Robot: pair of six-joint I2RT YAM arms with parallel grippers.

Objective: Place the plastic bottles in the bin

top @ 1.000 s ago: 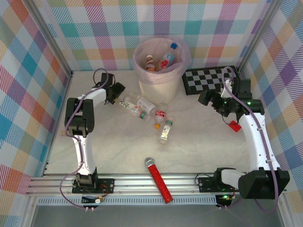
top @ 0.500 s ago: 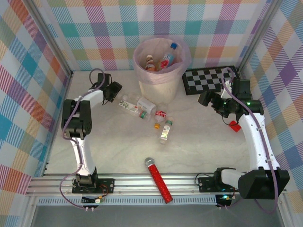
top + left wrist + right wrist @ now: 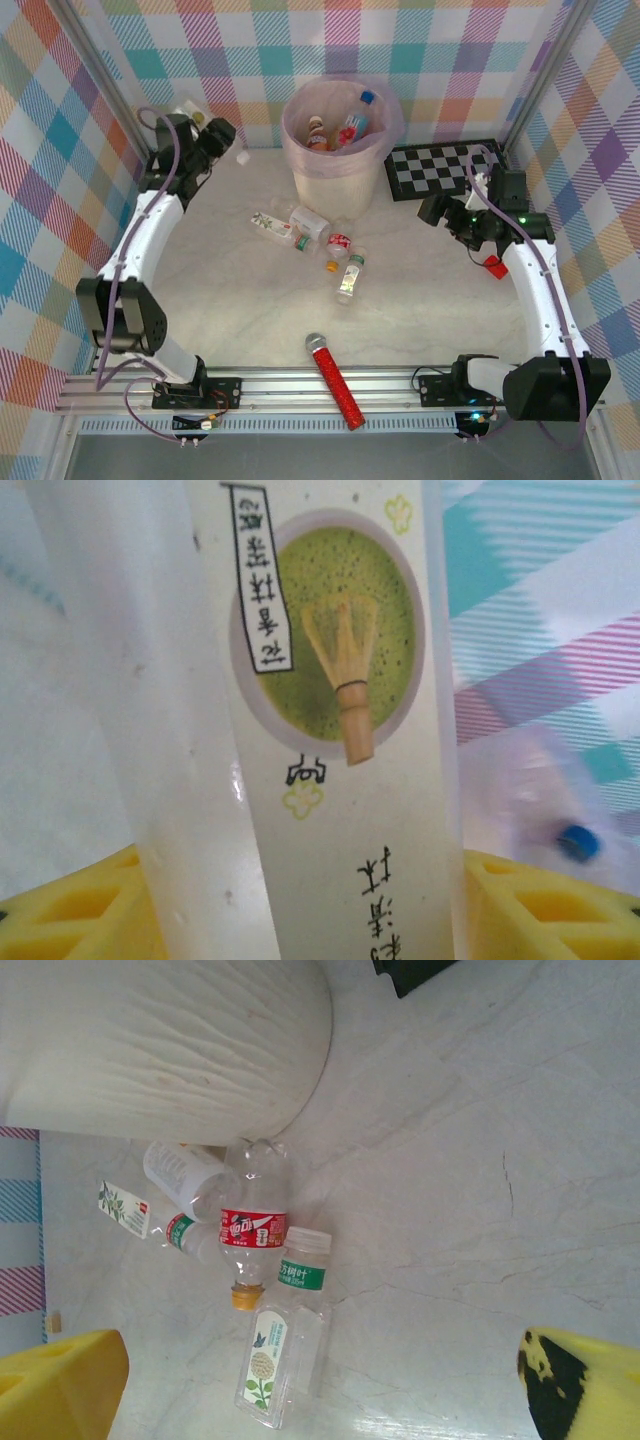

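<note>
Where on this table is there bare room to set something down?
Bare tabletop lies between the left arm and the loose bottles, and between the microphone and the right arm. Crowded: just before the bin, among those bottles.

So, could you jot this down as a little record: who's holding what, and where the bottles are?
left gripper: near the far left corner, closed on a tea-label bottle
right gripper: open, empty, beside the checkerboard
bin: at least two bottles inside
table: four loose bottles lying clustered in front of the bin
also there: red microphone at the near edge
</note>
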